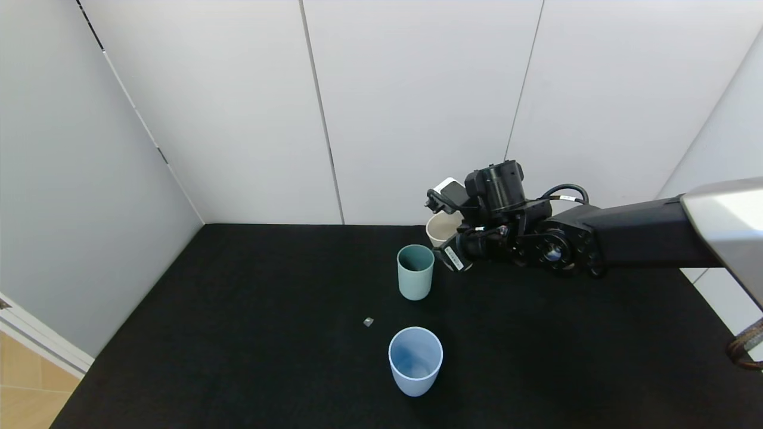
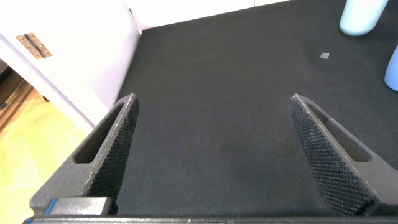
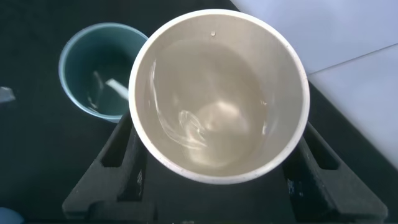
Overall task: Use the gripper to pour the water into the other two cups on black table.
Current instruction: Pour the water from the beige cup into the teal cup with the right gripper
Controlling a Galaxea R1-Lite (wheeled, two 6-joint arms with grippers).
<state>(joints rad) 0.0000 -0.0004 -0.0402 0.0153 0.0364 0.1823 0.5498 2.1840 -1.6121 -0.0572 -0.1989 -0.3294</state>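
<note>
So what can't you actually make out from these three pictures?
- Head view: most of the beige cup is hidden behind the right gripper.
- Head view: the small grey speck on the black table is too small to identify.
- Left wrist view: the pale blue cup is cut off by the frame edge.
- Right wrist view: the teal cup is partly covered by the beige cup.

Teal cup [image 1: 415, 271] upright mid black table [image 1: 238, 333]; pale blue cup [image 1: 415, 360] upright, nearer.

A small grey scrap [image 1: 368, 322] lies before white wall panels [image 1: 417, 107], wooden floor [image 1: 24, 393] at the left.
</note>
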